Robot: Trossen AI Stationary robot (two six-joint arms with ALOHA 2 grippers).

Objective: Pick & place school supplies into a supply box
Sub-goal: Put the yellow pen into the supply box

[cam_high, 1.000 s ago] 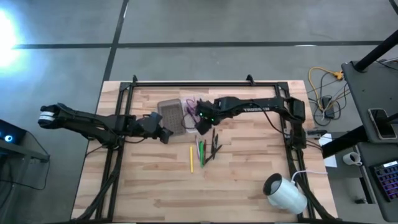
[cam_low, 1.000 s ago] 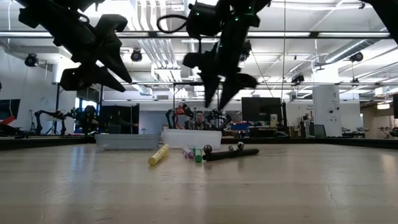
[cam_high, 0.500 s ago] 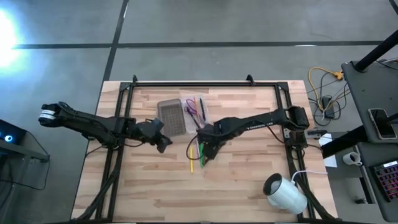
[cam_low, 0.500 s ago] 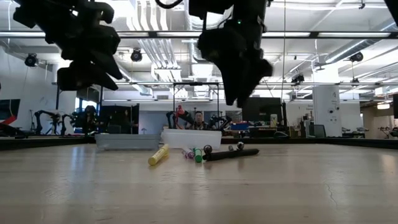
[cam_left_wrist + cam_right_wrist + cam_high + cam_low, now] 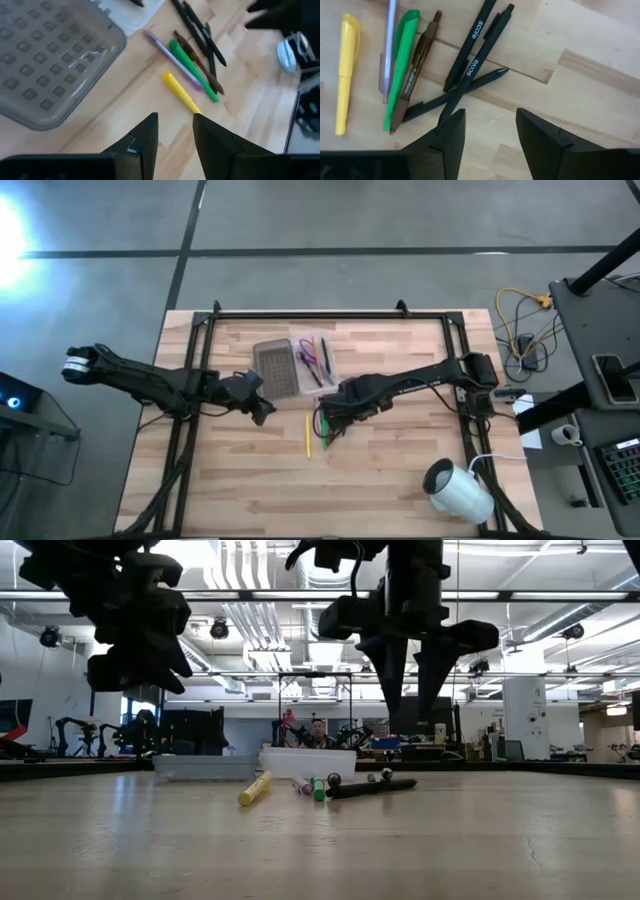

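Observation:
Loose pens lie flat on the wooden table: a yellow pen (image 5: 345,72), a purple one (image 5: 390,40), a green one (image 5: 400,70), a brown one (image 5: 417,65) and three crossed black pens (image 5: 470,47). My right gripper (image 5: 487,127) hangs open above the black pens, pointing down, touching nothing. The clear supply box (image 5: 333,375) sits toward the far edge and holds purple scissors (image 5: 305,358) and pens. Its grey lid (image 5: 275,368) lies beside it on the left. My left gripper (image 5: 175,119) hovers open near the lid, slanting down, with nothing between its fingers.
A white open container lies at the table's near right corner. A black frame rail (image 5: 320,315) runs along the far edge, with rails down both sides. Bare wood lies near the front edge, below the pens.
My right gripper has moved from over the supply box toward the table's near edge and now hangs above the loose pens. It has rolled about its own axis, so that both fingers now show side by side in the low view.

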